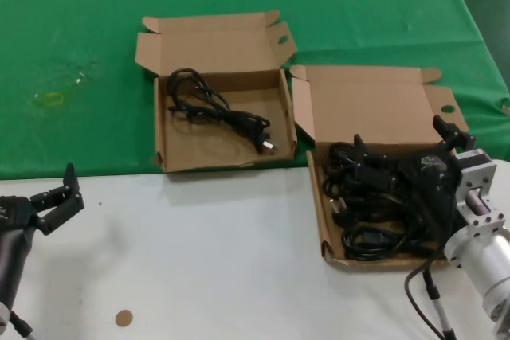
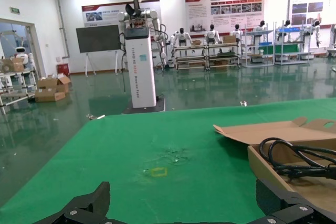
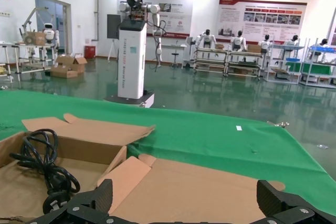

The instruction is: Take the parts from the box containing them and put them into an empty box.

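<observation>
Hiding some cords (image 1: 374, 212), right pincer (image 1: 374, 166) blocks them

This is a large robotics lab or demonstration hall rather than a home or shop. The wrist views look across a glossy green floor (image 2: 220, 90) to a tall white robot pedestal with arms on top (image 2: 139, 51), rows of white humanoid robots standing at metal shelving racks (image 3: 236, 51), and big red-and-white information posters on the back wall (image 3: 262, 19). Stacked brown cardboard cartons (image 2: 50, 88) sit near a side doorway, and the work surface is a bench draped in green cloth (image 1: 96, 53).
</observation>
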### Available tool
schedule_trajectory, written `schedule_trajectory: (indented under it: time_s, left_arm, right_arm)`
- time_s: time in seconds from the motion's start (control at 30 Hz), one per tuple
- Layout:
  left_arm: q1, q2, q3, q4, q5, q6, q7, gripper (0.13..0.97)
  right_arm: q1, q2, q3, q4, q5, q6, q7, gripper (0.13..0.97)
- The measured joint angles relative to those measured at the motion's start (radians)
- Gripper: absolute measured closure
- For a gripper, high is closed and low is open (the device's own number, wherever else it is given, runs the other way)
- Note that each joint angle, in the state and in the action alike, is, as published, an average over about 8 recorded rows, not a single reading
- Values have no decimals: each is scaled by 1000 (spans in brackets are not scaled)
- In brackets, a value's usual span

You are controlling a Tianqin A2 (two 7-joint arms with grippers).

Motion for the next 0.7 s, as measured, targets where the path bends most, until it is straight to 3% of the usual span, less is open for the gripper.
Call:
schedule_trajectory:
  time_s: [0.7]
  left_arm:
    - [0, 0, 0, 0, 0, 0, 0, 132]
  right_arm:
    - [0, 0, 0, 0, 0, 0, 0, 129]
